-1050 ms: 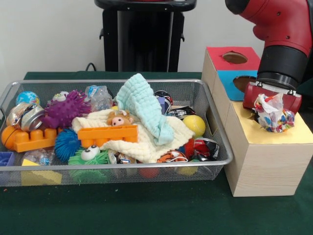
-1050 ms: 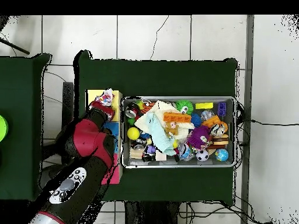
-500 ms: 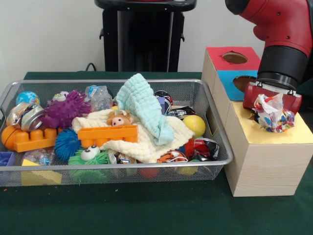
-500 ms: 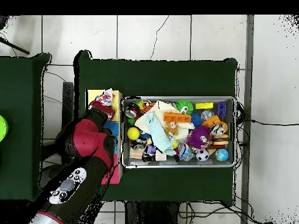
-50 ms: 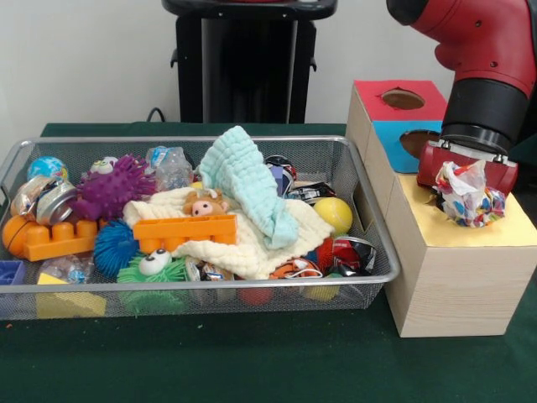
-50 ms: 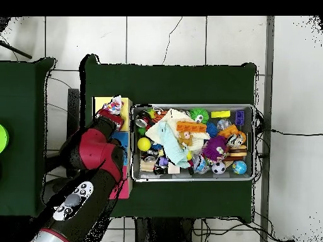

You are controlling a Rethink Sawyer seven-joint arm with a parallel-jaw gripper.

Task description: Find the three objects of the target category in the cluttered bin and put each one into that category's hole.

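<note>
Green cloth covers the table (image 5: 252, 361) where a wire mesh bin (image 5: 373, 252) brims with toys: near its front a green googly-eyed fuzzy toy (image 5: 155, 267) and an orange building brick (image 5: 185, 231), behind them a cream cloth (image 5: 252, 243), a mint knitted cloth (image 5: 247, 185), a yellow ball (image 5: 334, 214) and a purple spiky ball (image 5: 113, 189). Just beside the bin stands a wooden box (image 5: 453, 269) with yellow, blue and red top panels, the last two holed. Over the yellow panel, the red-and-black arm's gripper (image 5: 466, 186) is clamped on a crumpled multicoloured wrapper (image 5: 466, 197).
</note>
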